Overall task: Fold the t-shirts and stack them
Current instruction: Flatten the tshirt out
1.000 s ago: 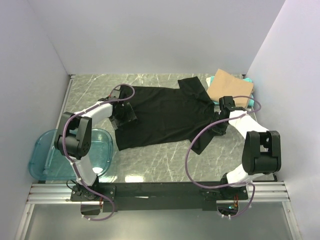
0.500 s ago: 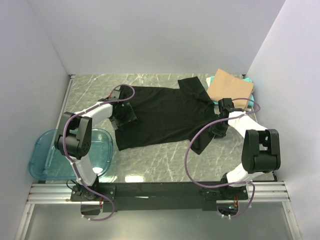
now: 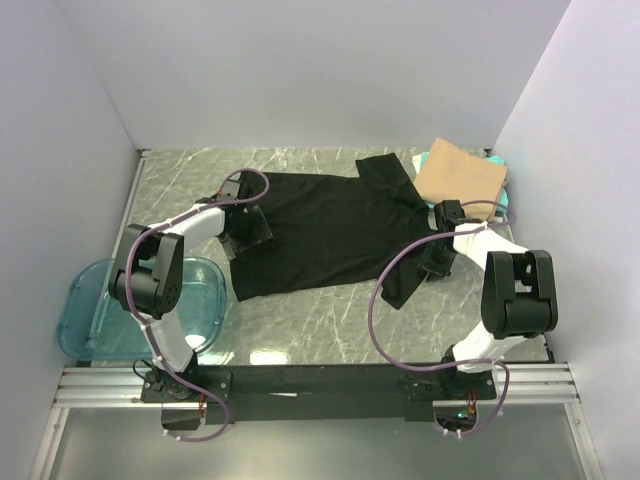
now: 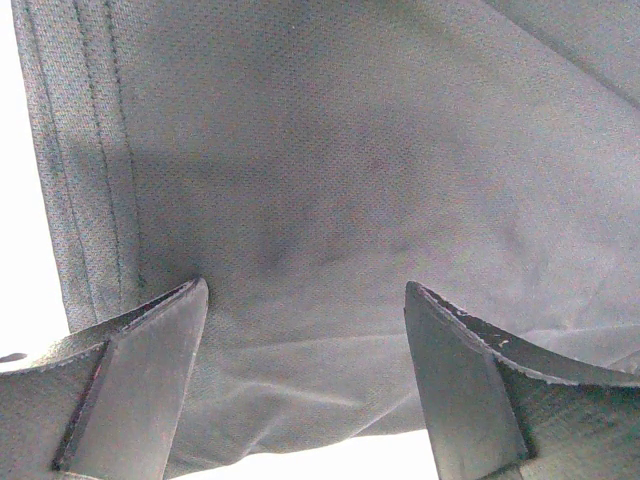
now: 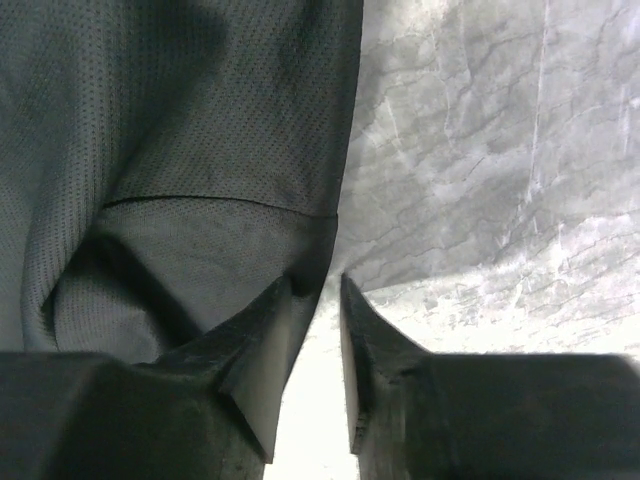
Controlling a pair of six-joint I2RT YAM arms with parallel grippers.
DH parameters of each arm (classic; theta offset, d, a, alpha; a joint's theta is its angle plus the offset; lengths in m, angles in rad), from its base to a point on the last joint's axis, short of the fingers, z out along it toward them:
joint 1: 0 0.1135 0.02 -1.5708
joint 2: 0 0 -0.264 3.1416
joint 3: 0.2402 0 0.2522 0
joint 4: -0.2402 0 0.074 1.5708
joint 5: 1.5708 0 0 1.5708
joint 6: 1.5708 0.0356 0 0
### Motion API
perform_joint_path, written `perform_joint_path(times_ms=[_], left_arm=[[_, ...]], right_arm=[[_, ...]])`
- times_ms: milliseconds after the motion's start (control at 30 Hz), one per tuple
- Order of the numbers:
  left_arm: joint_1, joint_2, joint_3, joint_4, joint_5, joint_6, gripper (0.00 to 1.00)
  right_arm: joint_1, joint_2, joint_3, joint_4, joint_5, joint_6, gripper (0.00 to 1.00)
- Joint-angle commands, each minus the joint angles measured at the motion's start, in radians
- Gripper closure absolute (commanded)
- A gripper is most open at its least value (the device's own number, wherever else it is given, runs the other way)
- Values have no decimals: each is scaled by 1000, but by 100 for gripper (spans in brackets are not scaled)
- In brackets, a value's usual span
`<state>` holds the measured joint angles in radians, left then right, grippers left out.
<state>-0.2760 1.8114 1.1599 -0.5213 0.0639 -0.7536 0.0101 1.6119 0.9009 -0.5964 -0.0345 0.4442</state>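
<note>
A black t-shirt (image 3: 330, 230) lies spread flat on the marble table (image 3: 320, 320). My left gripper (image 3: 248, 232) hovers low over its left part, near the hem. In the left wrist view it (image 4: 305, 285) is open wide, with the black fabric (image 4: 330, 150) under and between the fingers. My right gripper (image 3: 436, 262) is at the shirt's right edge, by the lower sleeve. In the right wrist view it (image 5: 315, 278) has jaws only narrowly apart, and the shirt's edge (image 5: 180, 150) lies at the tips against the left finger. Bare table (image 5: 500, 150) shows to the right.
A folded tan shirt (image 3: 460, 175) lies at the back right on a teal one (image 3: 497, 160), touching the black shirt's upper sleeve. A clear blue bin (image 3: 75, 300) sits at the front left beside the left arm. White walls enclose the table on three sides.
My right gripper has lowered slightly at the shirt's right edge. The left gripper has barely moved. The shirt lies as before.
</note>
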Motion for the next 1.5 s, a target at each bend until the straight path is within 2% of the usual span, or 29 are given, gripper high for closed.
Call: perform_joint_path(times_ms=[0,133,167,233,400,567,733,1133,1233,1300,1467], left_arm=[[9,40,-35,30,-10,-1,13],[11,42,-37,33,-12,2,13],[11,43,-35,38,-10,3,13],[9,49,-29,41,-18,13,13],[6,71,12,32,-32,43,14],[-8,69,52,35,-41,102,14],[-40,100,110,23,-35,140,14],[-92,140,208,-32,-52,160,14],[-92,114,219,-65,-61,148,13],[-92,60,215,-83,-119,126,13],[-98,-116,124,-108,-200,62,12]], right_arm=[[-5,37,3,33,18,-7,70],[-33,48,3,32,18,-9,88],[-35,48,1,32,21,-10,96],[-41,42,1,29,27,-10,100],[-67,31,21,7,59,-21,100],[-84,26,73,-46,189,-39,100],[-107,13,81,-56,254,-45,100],[-144,5,95,-62,281,-44,100],[-144,-7,105,-68,272,-42,100],[-144,-29,110,-71,257,-39,100],[-144,-67,128,-86,220,-38,82]])
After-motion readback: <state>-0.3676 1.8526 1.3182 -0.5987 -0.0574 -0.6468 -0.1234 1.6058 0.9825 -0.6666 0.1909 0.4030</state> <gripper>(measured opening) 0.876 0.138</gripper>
